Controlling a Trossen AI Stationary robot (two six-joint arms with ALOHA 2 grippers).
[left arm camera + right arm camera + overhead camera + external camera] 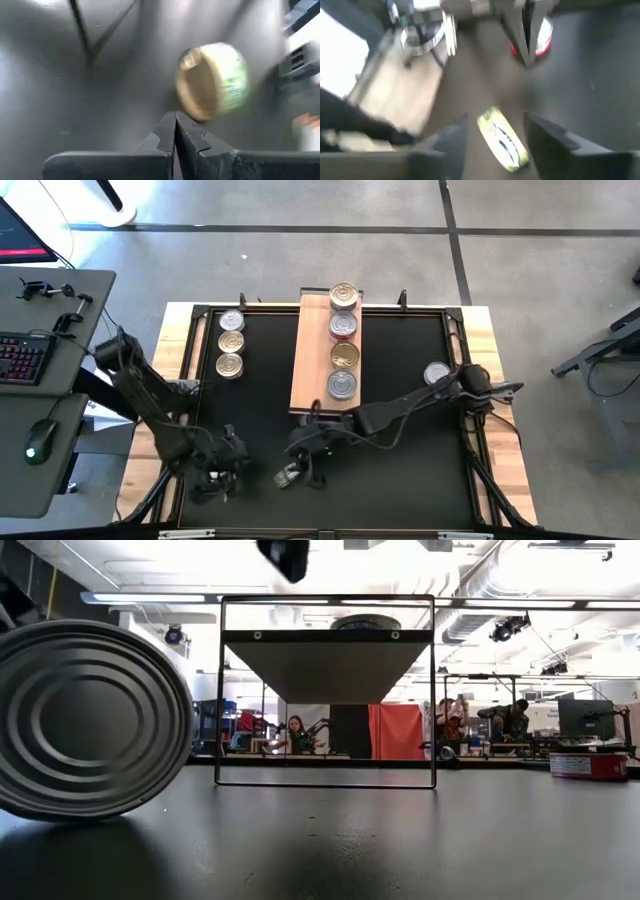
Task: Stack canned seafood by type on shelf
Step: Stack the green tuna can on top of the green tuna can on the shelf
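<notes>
Lying on its edge on the black bench point(260, 380), a green-labelled tin point(289, 476) sits at about six o'clock of the bench, just off the near end of the shelf point(312, 360). The right tool point(310, 463) hovers right over this tin with its fingers point(551, 135) spread to either side and not touching it, so the tin is released. In the low view the same tin point(92, 720) stands on its rim, its ribbed base facing the camera.

The left tool point(175, 131) is at about seven o'clock, near the tin, with its two fingers pressed together on nothing.

The shelf runs from the centre toward twelve o'clock and carries four tins in a line: one silver point(343, 295) at the far end, a red-labelled one point(343, 326) next, a gold one point(345, 355), then a silver one point(342, 385) nearest.

Three more tins point(231, 342) stand in a column at about ten o'clock on the bench, and a single tin point(437, 373) lies at three o'clock beside the right arm.
</notes>
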